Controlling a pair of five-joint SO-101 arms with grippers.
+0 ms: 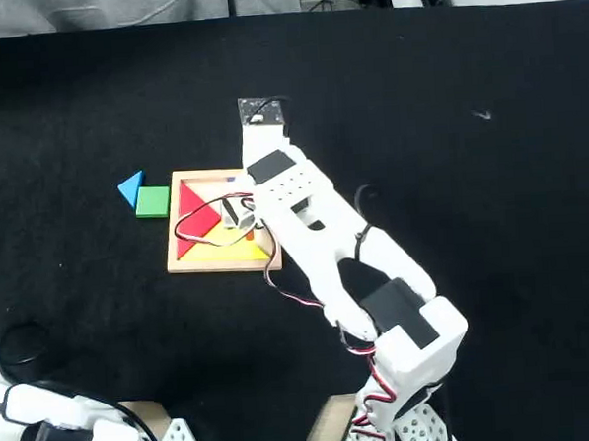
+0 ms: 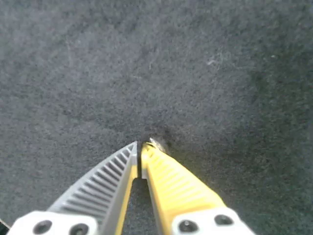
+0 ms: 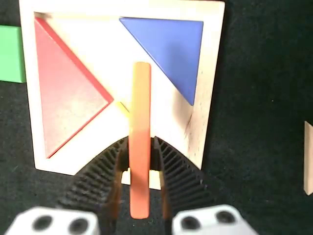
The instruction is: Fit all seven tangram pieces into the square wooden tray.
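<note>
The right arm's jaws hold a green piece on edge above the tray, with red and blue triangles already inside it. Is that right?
No. The held piece is orange, not green, as the right wrist view shows. It stands on edge above the tray, red triangle and blue triangle already inside.

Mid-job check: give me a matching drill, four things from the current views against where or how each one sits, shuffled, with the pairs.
Things:
1. orange piece
2. red triangle
3. green square
4. left gripper

Places or states:
A. shut, over bare black cloth
B. lying flat inside the wooden tray
C. on the black cloth just outside the wooden tray
D. clamped on edge in the right gripper, over the wooden tray

Pairs: 1-D, 2-B, 3-C, 4-A
</note>
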